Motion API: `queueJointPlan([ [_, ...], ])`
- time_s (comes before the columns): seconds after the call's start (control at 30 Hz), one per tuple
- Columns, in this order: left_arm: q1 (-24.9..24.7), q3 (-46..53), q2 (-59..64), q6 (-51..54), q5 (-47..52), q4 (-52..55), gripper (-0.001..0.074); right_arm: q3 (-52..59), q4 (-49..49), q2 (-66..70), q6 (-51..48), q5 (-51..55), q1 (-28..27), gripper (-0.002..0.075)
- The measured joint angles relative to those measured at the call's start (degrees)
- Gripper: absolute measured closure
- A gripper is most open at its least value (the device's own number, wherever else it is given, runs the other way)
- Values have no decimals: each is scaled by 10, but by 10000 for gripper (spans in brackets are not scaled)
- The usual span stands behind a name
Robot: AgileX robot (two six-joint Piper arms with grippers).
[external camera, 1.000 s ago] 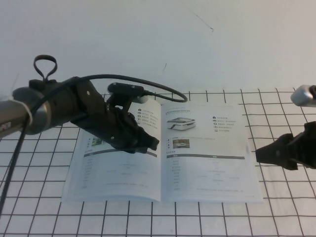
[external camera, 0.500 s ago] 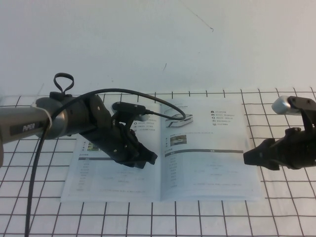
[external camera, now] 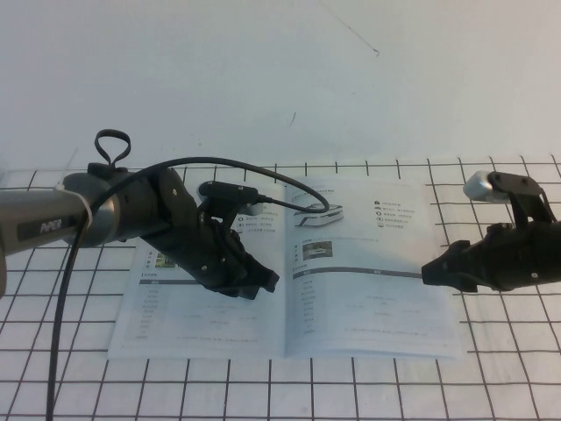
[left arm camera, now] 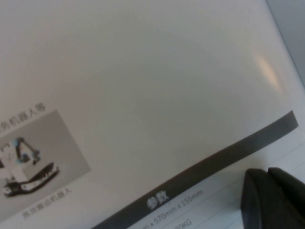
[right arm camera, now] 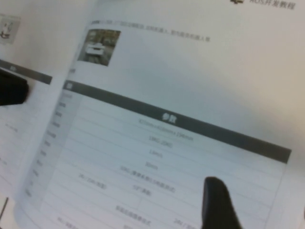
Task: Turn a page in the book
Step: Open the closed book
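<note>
The left gripper (external camera: pixel 263 281) and its arm hide much of the book's (external camera: pixel 219 329) left leaf. Table text stays too fine to read in the high view (and blurred in the right wrist view). The right gripper (external camera: pixel 429 273) shows only 1 fingertip (right arm camera: pixel 217 200) up close, cut off by the frame's edge.

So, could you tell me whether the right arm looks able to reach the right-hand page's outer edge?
Probably yes: the right gripper is at the page's outer side with nothing between; the left gripper presses the book's other leaf.

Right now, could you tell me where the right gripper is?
In the high view, the right gripper hovers at the book's right edge, over the right-hand page; the left gripper is over the left page.
</note>
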Motion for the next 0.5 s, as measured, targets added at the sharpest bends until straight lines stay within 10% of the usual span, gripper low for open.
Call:
queueJointPlan([
  [0.5, 0, 0, 0, 0, 0, 0, 739, -6, 28, 43, -36, -10, 0, 351],
])
